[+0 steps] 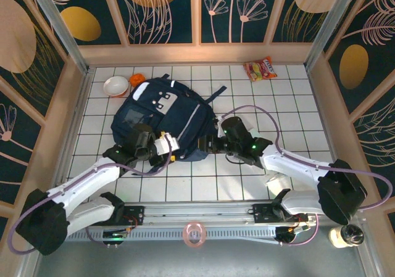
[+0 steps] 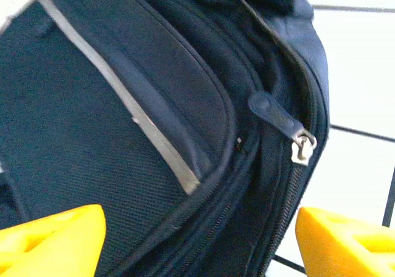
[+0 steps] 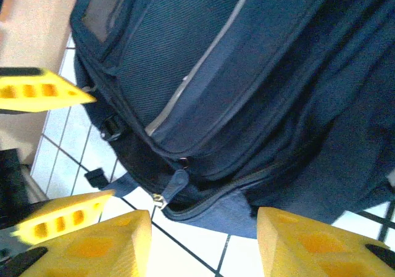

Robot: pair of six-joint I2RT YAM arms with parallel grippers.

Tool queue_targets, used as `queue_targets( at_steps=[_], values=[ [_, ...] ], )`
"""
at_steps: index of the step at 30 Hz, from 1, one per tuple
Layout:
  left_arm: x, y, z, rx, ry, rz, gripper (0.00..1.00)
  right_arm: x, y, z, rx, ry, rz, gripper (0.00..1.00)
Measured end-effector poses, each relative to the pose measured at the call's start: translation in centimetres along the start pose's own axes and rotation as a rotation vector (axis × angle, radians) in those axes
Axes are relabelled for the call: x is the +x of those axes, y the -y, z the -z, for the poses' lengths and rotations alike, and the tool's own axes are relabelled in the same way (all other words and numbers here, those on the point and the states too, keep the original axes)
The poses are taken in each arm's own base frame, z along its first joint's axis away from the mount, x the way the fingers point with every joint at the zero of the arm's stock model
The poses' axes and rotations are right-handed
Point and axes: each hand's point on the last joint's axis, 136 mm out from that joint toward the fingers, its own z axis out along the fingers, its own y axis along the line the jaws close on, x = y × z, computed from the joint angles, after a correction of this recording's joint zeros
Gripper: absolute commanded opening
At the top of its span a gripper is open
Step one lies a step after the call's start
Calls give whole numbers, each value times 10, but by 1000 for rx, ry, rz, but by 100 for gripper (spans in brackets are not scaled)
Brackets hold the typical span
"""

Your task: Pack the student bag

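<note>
Where the two arms reach in from the near rail, a pink tape roll [image 1: 193, 234] lies between their bases. Farther in, both grippers meet at the near end of the bag [image 1: 162, 113], which lies flat on the tiled table [image 1: 296, 104], left of centre, its grey-white patch [image 1: 143, 92] at the far end. The left gripper [image 1: 163, 146] hangs over the bag's near edge. In its wrist view the yellow fingers [image 2: 52, 240] stand spread wide, nothing pinched between them, with navy fabric, a light stripe [image 2: 154, 138] and a metal zip pull [image 2: 302, 148] below. The right gripper [image 1: 210, 145] sits just beside the bag's near right corner. Its fingers [image 3: 92, 246] are apart too and hold nothing. White tile shows in the gap, and the bag's lower seam and a zip pull [image 3: 162, 200] lie just beyond the tips. Past the bag, near the far wall, a white bowl [image 1: 115, 86] stands beside a small orange thing [image 1: 137, 78]. A snack packet [image 1: 260, 68] lies well apart at the far right.
</note>
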Motion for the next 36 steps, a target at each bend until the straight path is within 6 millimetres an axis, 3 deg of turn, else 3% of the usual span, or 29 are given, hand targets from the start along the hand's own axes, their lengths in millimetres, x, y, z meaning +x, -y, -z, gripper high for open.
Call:
queue_targets(
  at_steps=[6, 9, 18, 26, 36],
  values=[
    [19, 12, -17, 29, -24, -94, 72, 5, -8, -7, -53, -34, -27, 49],
    [20, 19, -23, 37, -6, -141, 63, 7, -10, -10, -67, -52, -53, 49],
    [17, 29, -34, 49, 22, -205, 0, -3, -23, -22, -80, -87, -72, 51],
    [10, 28, -27, 12, 86, -211, 0, -6, -18, -43, -40, -188, -27, 55],
    [5, 26, -23, -16, 120, -216, 0, 11, -15, -62, -85, -326, 61, 58]
  ],
)
